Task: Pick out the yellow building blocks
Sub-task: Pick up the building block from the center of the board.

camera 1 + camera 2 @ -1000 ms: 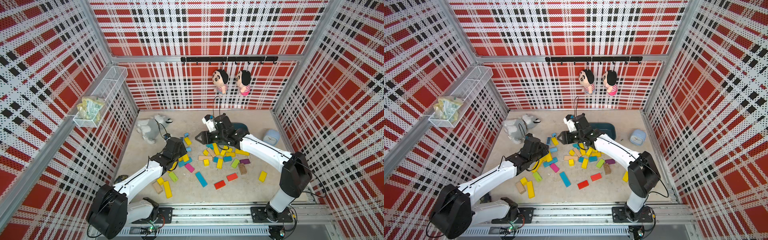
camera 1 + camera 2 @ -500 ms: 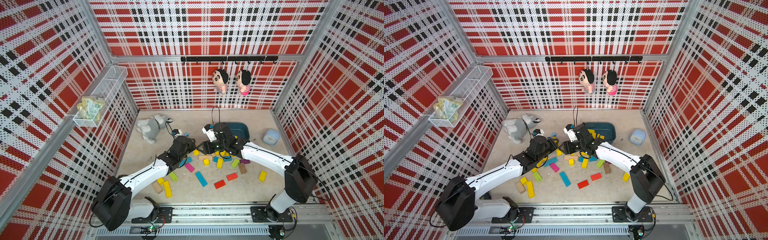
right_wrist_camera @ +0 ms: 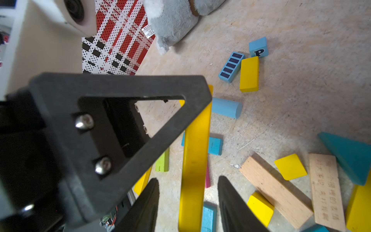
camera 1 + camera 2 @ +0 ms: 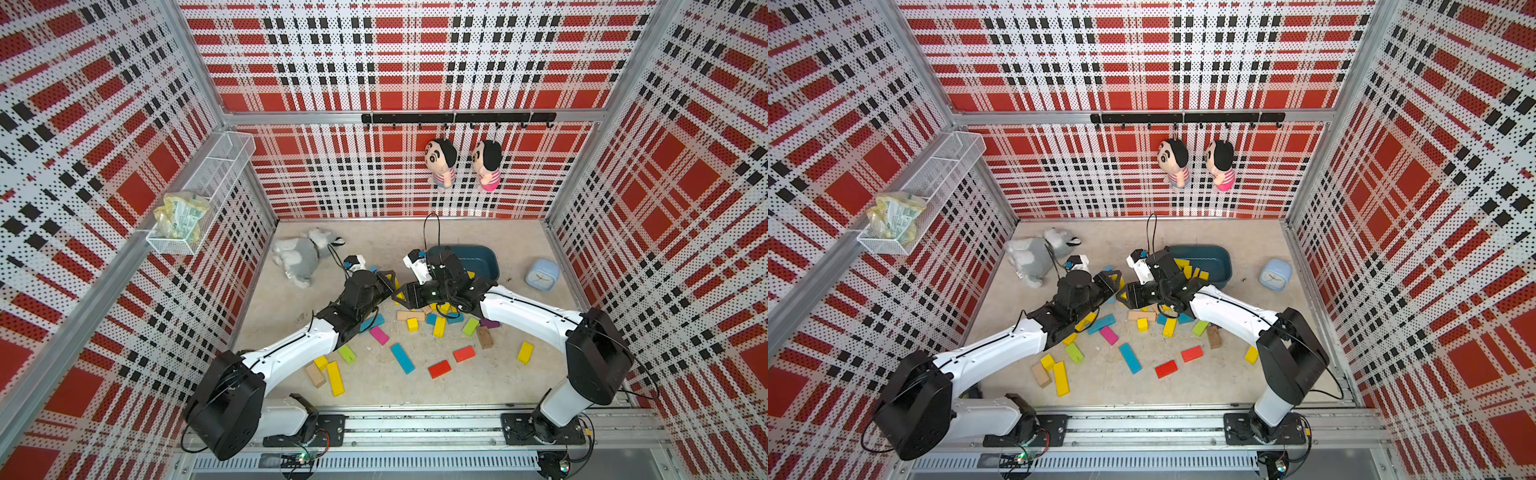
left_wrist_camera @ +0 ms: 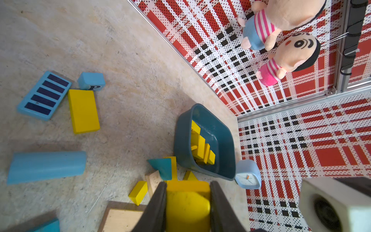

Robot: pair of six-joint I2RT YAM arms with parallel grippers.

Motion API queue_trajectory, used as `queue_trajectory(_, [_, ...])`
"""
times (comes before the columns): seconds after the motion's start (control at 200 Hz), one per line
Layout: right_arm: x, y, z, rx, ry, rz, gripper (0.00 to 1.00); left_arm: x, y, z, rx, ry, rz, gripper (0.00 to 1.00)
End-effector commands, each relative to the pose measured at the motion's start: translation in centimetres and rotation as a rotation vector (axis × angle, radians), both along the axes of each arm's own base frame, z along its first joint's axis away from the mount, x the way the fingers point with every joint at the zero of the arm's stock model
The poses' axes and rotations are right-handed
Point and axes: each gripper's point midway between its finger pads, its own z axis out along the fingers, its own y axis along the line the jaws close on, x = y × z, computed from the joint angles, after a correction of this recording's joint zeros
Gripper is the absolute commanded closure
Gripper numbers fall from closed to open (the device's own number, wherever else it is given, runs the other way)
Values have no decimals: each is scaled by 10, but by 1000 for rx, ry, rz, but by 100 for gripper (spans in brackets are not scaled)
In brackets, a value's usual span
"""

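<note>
**A:** Yellow building blocks [image 5: 200, 146], how far along?

**B:** Partway. A heap already sits in the teal bin [image 5: 180, 136], far right on the counter [image 4: 374, 245]. Still loose are a bar [image 4: 335, 378] and cube [image 4: 321, 362] near left, one [image 4: 525, 352] near right, several in the middle scatter, and a brick [image 5: 83, 111] beside the blue blocks.

**A:** Grippers?

**B:** The left gripper [image 5: 188, 183] is clamped on a long yellow bar [image 3: 195, 150], which seems lifted off the counter. The right gripper [image 3: 187, 178] straddles the same bar with its jaws apart and a gap showing on each side, so no grip yet. I read it as a hand-over toward the bin.

**A:** Any change from a second back?

**B:** Back then the grippers are apart, the left one over the left-hand blocks and the right one at the far edge of the pile. Now they meet tip to tip in both top views.
</note>
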Motion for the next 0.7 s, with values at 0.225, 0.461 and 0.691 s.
queue_trajectory(0.225, [22, 7, 1, -15, -57, -48, 83, -4, -19, -9, -72, 13, -65, 100])
queue_trajectory(0.461, [38, -14, 0, -57, -83, -156, 96, 9, -31, -18, -61, 40, -73, 29])
queue_trajectory(0.691, [57, -59, 3, -92, -60, -345, 98, 28, -7, -18, 74, 40, 68, 2])
